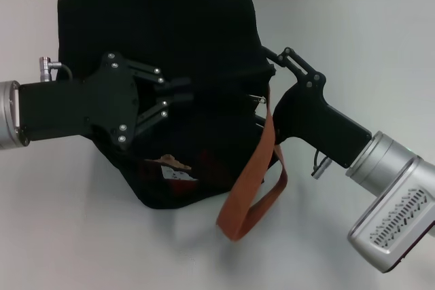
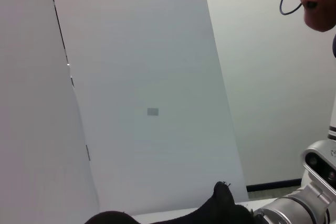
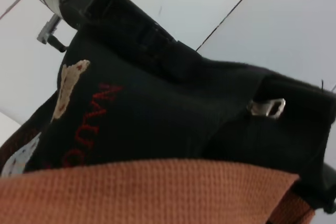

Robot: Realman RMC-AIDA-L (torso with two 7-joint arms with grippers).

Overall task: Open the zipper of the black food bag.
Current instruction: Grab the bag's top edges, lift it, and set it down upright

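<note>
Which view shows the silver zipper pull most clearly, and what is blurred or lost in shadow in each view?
Right wrist view: zipper pull clearest; orange-brown handle near the lens is blurred. Head view: black food bag is dark and nearly featureless, casting soft shadows on the table. Left wrist view: only dark fabric at the edge.

- Black food bag (image 1: 170,25): black fabric, red lettering, tan and white patches.
- Handle (image 1: 255,181): orange-brown webbing.
- Pull tab (image 3: 268,107): silver.
- Table (image 1: 68,236): white.
- Left gripper (image 1: 178,100) and right gripper (image 1: 268,62): black.
</note>
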